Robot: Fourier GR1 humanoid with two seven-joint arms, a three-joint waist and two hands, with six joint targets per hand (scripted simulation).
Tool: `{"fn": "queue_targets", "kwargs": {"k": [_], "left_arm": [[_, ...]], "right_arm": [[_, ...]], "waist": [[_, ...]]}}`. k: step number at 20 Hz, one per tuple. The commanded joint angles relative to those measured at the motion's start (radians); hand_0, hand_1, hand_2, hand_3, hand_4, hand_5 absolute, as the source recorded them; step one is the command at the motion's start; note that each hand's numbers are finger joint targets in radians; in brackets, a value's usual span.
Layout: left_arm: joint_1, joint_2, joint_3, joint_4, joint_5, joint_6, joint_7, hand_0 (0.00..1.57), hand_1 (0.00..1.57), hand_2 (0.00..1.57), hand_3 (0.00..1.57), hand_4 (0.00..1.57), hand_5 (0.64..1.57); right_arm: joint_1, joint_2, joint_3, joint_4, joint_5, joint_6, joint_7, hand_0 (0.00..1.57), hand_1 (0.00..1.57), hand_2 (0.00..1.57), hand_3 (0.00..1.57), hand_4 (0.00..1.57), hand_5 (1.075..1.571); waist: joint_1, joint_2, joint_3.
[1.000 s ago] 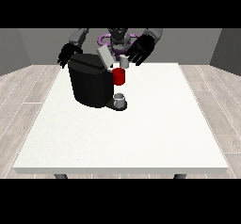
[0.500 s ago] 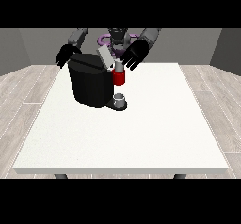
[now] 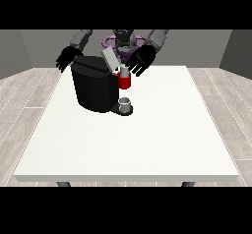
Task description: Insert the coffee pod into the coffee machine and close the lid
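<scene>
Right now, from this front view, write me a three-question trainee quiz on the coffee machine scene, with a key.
1. True or false: the coffee machine's lid is already shut flat.
2. Which hand is nearest the red part at the machine's front? A) the hand at the view's left B) the hand at the view's right C) neither, both rest on the table
3. Fill in: a small grey cup stands directly ____ the red part.

Key: 1 false, the lid is tilted up. 2 B. 3 below.
</scene>
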Motion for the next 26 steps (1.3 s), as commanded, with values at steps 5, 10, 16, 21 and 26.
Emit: {"fn": "queue_targets", "kwargs": {"k": [5,10,16,21,26], "left_arm": [[-0.025,-0.038,-0.018,0.007,-0.024,-0.001,0.045,1.18,1.18,1.25,1.19,0.49,1.571],[-0.010,0.001,0.004,0.033,-0.019,-0.012,0.013,1.25,1.25,1.28,1.18,0.48,1.571],[-0.015,-0.002,0.019,0.039,-0.013,-0.001,0.000,1.21,1.21,1.24,1.12,0.46,1.571],[-0.060,0.004,0.003,0.011,-0.036,-0.010,0.030,1.13,1.13,1.17,1.00,0.46,1.571],[-0.042,0.021,-0.004,0.011,-0.039,-0.036,-0.022,1.07,1.07,1.12,0.95,0.38,1.571]], "right_arm": [[-0.034,-0.001,-0.021,0.014,-0.002,-0.020,0.010,0.00,0.00,0.00,0.00,0.51,1.571],[-0.007,0.006,-0.001,-0.023,-0.014,0.005,0.002,0.00,0.00,0.00,0.00,0.45,1.571],[-0.007,0.020,0.035,-0.035,0.031,-0.025,0.011,0.00,0.00,0.00,0.00,0.42,1.571],[-0.042,-0.008,-0.024,0.032,-0.003,-0.004,-0.043,0.00,0.00,0.00,0.00,0.40,1.571],[-0.033,0.022,-0.020,0.034,0.018,-0.059,-0.025,0.00,0.00,0.00,0.00,0.38,1.571]], "waist": [[0.014,0.000,0.0002],[-0.014,0.020,-0.0002],[-0.030,0.043,-0.0006],[-0.006,0.063,0.0001],[0.029,0.057,0.0000]]}}
